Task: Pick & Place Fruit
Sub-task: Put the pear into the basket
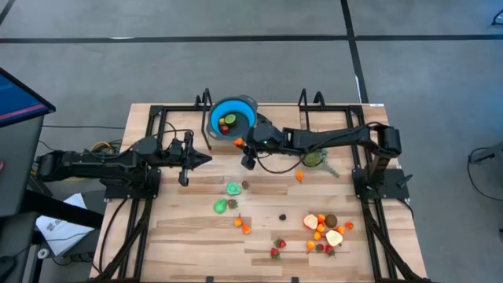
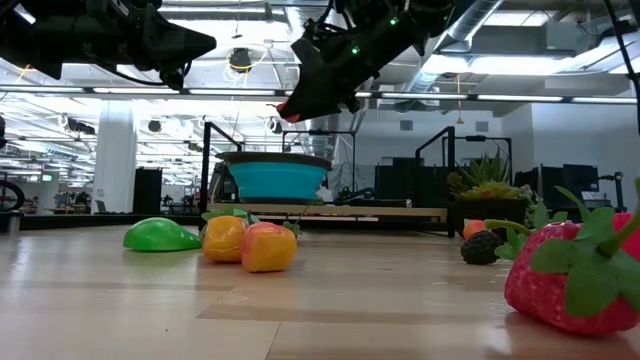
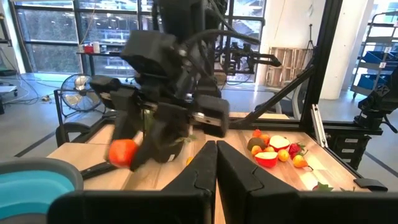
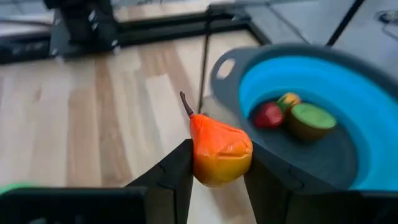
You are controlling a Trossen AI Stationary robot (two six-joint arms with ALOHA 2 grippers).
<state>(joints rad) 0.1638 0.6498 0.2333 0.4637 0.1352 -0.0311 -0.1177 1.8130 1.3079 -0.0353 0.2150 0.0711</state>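
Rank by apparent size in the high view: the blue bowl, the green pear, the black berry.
1. Blue bowl, clearly largest.
2. Green pear.
3. Black berry, smallest.
All sit on the table, so nearness hardly skews this.

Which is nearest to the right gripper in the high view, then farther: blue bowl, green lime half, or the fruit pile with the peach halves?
From the right gripper, holding an orange pear:
1. Blue bowl, right beside it.
2. Green lime half, mid-table.
3. Fruit pile, near the table's front right.

Around my pale wooden desk (image 1: 189, 236) lies grey floor (image 1: 440, 79) crossed by dark lines, with ceiling lights (image 2: 60, 92), tall windows (image 3: 50, 31) and a fan (image 3: 78, 84) beyond.
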